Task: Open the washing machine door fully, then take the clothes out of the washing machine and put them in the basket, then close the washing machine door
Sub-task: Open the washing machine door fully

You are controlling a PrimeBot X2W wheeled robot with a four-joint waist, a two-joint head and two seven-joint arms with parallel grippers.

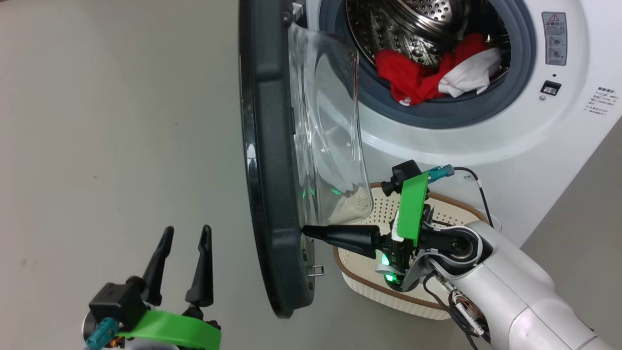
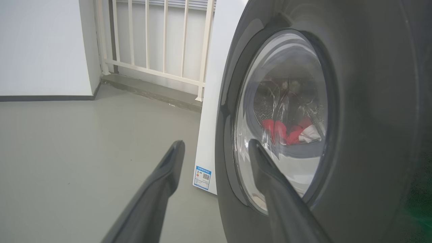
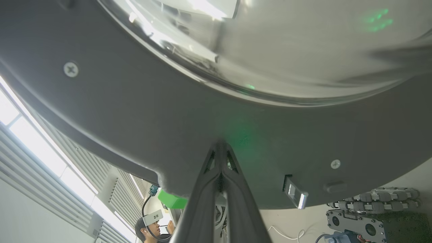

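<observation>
Now washing machine door (image 1: 272, 160) edge-on, long axis up the head view, glass bulging toward clothes (image 1: 418, 78) in drum (image 1: 408, 29), right gripper (image 1: 306, 231) pinched together, tips on its inner rim, above basket (image 1: 369, 287), left gripper (image 1: 187, 228) spread, wide grey floor (image 1: 97, 121) on the outer side.

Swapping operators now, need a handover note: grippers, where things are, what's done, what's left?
Grippers: left gripper open, empty, outside the washing machine door, apart from it; right gripper shut, empty, tips against the door's inner rim.
Things: clothes, red and white, in the drum near its mouth; basket on the floor before the washing machine, looks empty.
Done: door stands wide open.
Left: move clothes to basket, close door.
</observation>
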